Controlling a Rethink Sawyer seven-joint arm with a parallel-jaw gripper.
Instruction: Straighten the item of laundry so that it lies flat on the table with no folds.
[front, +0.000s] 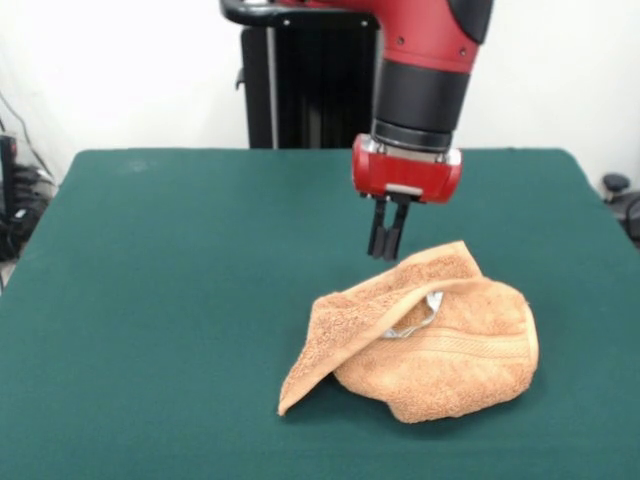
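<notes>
We found the towel (420, 340) crumpled on the table (170, 300), one flap folded over; all flattening remained, and our gripper (387, 250) hung closed, empty, above it

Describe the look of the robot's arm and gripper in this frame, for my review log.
The arm is glossy red with a black cylindrical wrist section and a silver ring below it. A rounded red housing follows, carrying a small grey plate. The gripper has two short, slim black fingers. No cables or markings show.
</notes>
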